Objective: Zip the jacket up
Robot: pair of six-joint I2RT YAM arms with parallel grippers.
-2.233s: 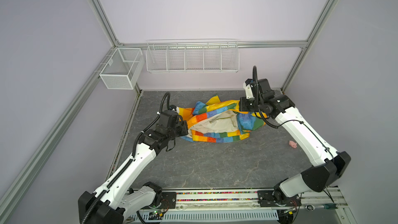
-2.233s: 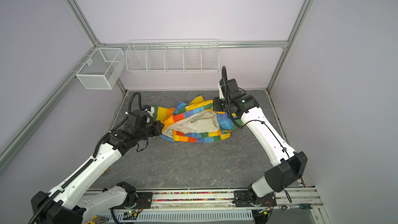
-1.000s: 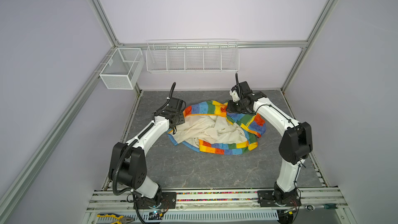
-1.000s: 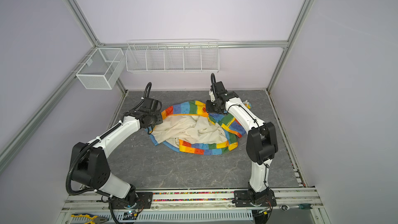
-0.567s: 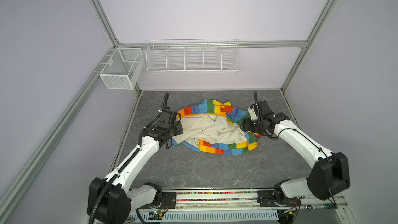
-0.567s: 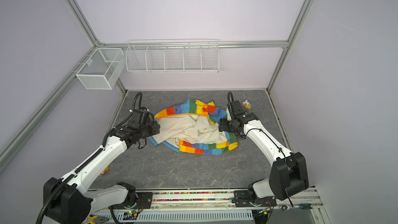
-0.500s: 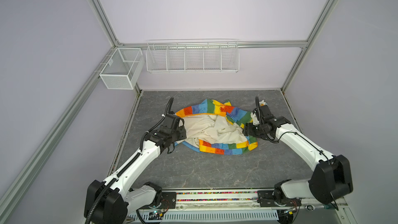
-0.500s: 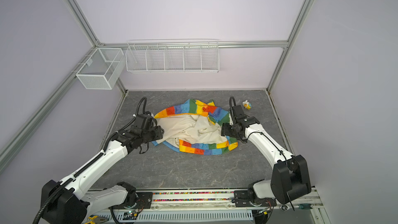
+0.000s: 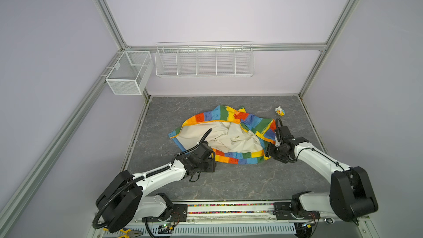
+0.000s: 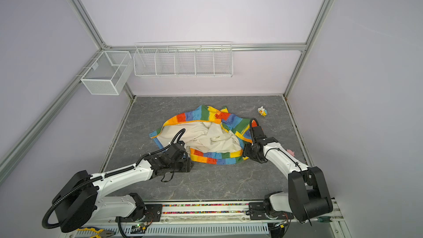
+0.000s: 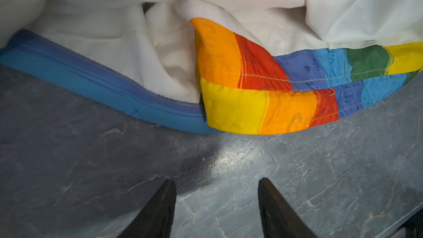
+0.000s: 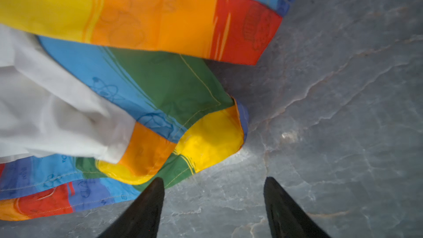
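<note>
Grey marbled tabletop [image 9: 229, 179], lilac walls [image 9: 217, 8]; left end effector [image 11: 217, 180], right end effector [image 12: 214, 178] spread empty.

light: bright, even | wrist views: dim, soft blur, floor glare

Wide-spread right hand [image 12: 214, 179] — jacket [image 12: 160, 83] hem at one fingertip

this is looking like a robot lab cell. plain lilac panels [image 9: 206, 8] and aluminium frame posts [image 9: 104, 12] are closing in a grey stone-pattern table [image 9: 229, 184], with a wire rack [image 9: 203, 60] and a mesh basket [image 9: 127, 74] hanging on the walls. two white robot arms [image 9: 160, 175] are standing on a metal rail [image 9: 229, 209].
</note>
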